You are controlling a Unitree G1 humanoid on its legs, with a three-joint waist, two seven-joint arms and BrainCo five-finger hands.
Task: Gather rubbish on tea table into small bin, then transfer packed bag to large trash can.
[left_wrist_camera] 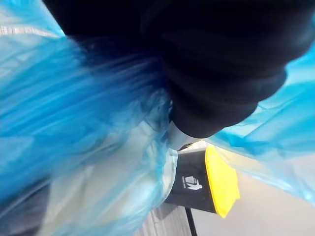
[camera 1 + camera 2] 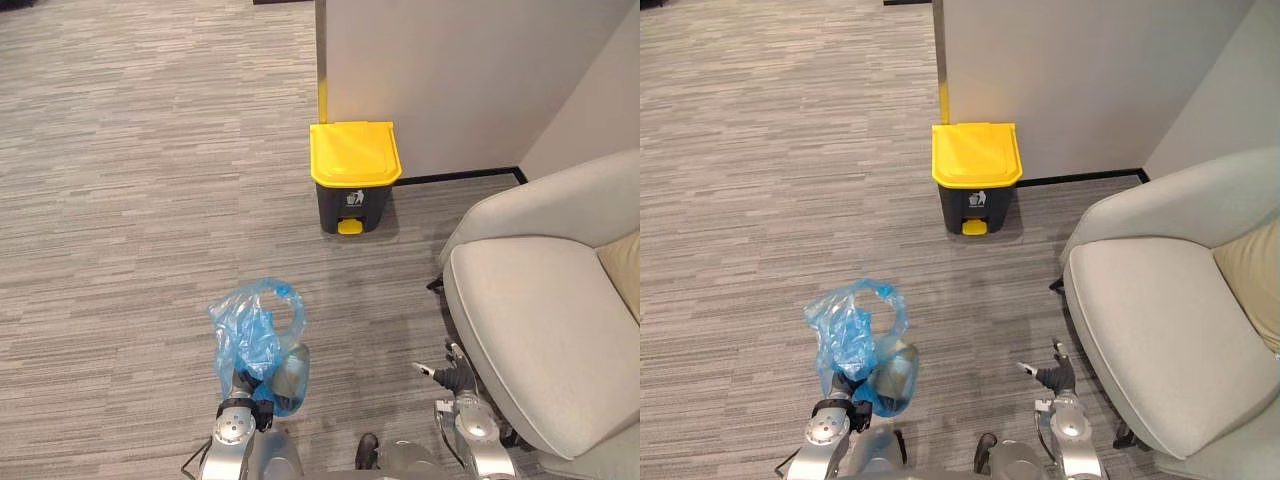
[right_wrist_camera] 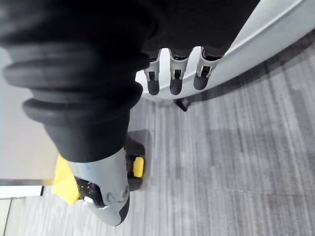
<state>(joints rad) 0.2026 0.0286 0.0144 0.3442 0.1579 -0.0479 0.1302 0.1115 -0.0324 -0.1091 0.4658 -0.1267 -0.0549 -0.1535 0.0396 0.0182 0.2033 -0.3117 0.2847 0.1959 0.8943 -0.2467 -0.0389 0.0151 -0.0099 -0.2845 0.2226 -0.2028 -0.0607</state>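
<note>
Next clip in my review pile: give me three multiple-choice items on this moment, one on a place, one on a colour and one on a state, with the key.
1. Where does the trash can stand?
A. on a table
B. on the floor against the wall
C. on a shelf

2. What colour is the plastic bag?
A. black
B. blue
C. red

3. How is the trash can's lid?
A. shut
B. propped open
C. taken off

Key:
1 B: the trash can sits on the carpeted floor at the foot of the wall.
2 B: the plastic bag is translucent blue.
3 A: the yellow lid lies flat on top of the can.
</note>
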